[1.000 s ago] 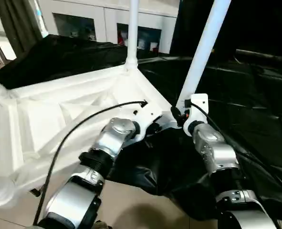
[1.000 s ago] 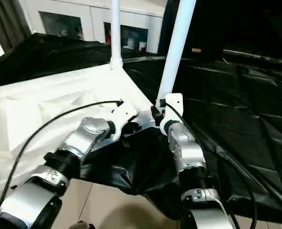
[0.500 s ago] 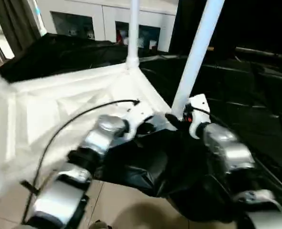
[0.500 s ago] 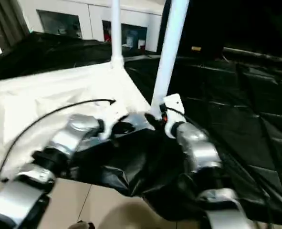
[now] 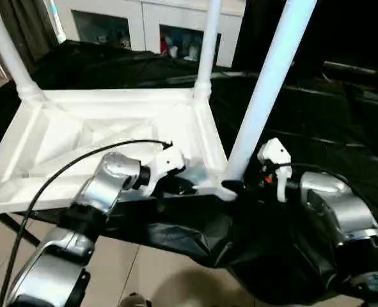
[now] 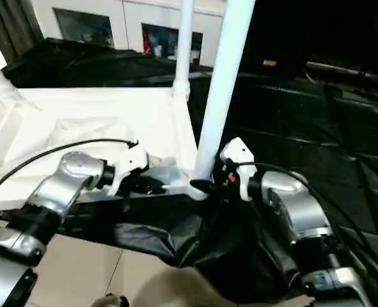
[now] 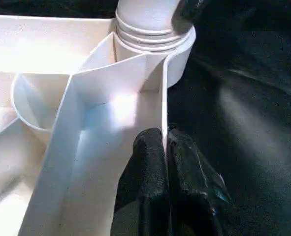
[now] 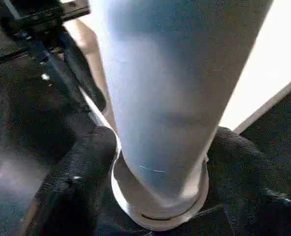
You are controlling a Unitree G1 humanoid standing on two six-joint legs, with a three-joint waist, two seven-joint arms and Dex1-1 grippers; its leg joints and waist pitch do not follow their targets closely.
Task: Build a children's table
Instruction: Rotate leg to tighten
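Holding | left end effector clamped on table top rim, right end effector straddling leg apart | I fear leg tilting in socket

A work surface draped in crinkled black plastic sheeting carries everything — the sheet hangs in loose folds over the near edge, above a pale tiled floor. Directly on the sheeting lies the white table top, upside down, ribbed underside up, its near edge overhanging the sheet's drop. White legs — the nearest among them — stand upright from its corner sockets.
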